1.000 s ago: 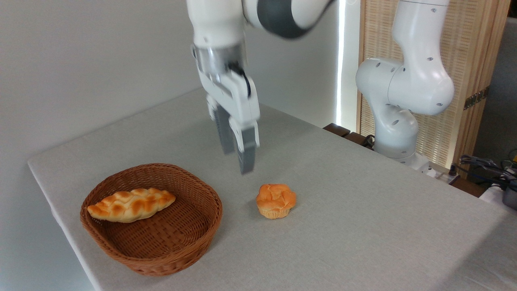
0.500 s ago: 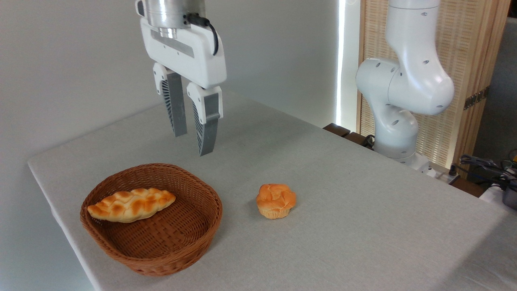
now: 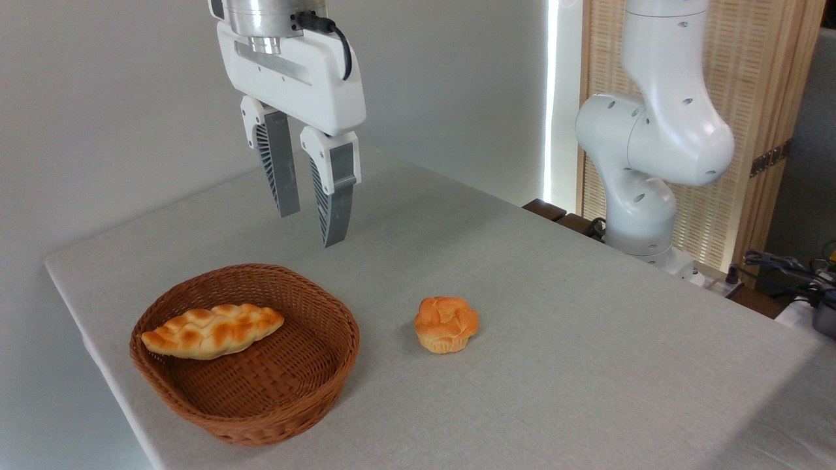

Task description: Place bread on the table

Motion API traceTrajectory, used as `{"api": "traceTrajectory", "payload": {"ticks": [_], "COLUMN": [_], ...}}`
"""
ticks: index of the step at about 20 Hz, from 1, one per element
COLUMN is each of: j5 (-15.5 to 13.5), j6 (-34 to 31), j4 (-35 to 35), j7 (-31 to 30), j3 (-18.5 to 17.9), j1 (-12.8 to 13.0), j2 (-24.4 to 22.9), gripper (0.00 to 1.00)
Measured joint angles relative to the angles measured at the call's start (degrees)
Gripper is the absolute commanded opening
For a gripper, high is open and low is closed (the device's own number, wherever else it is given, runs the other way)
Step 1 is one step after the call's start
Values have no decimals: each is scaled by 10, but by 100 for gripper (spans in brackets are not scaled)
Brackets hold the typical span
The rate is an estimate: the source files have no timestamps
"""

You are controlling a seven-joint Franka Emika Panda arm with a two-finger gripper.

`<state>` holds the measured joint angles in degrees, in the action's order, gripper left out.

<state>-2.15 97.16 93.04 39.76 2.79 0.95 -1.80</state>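
Bun [image 3: 447, 324]: on surface [image 3: 588, 365], outside basket [image 3: 245, 352]; round, no long axis.
Hand [image 3: 310, 228]: empty, fully open, high up-left of bun.

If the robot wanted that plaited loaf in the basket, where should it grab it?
Probably across the loaf's narrow middle, coming straight down: it lies lengthwise, propped on the basket's left wall, whose rim blocks a side approach. The gripper hangs open above.

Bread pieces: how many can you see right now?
2. A bun sits on the table right of the basket; a braided loaf lies inside the basket. None looks hidden.
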Motion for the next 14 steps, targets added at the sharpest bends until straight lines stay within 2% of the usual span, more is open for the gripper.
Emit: {"api": "traceTrajectory", "payload": {"ticks": [14], "j5": [0], "j6": [-10], "j4": [0], "j7": [0], "j3": [-11], "j1": [0], "j2": [0], "gripper": [100]}}
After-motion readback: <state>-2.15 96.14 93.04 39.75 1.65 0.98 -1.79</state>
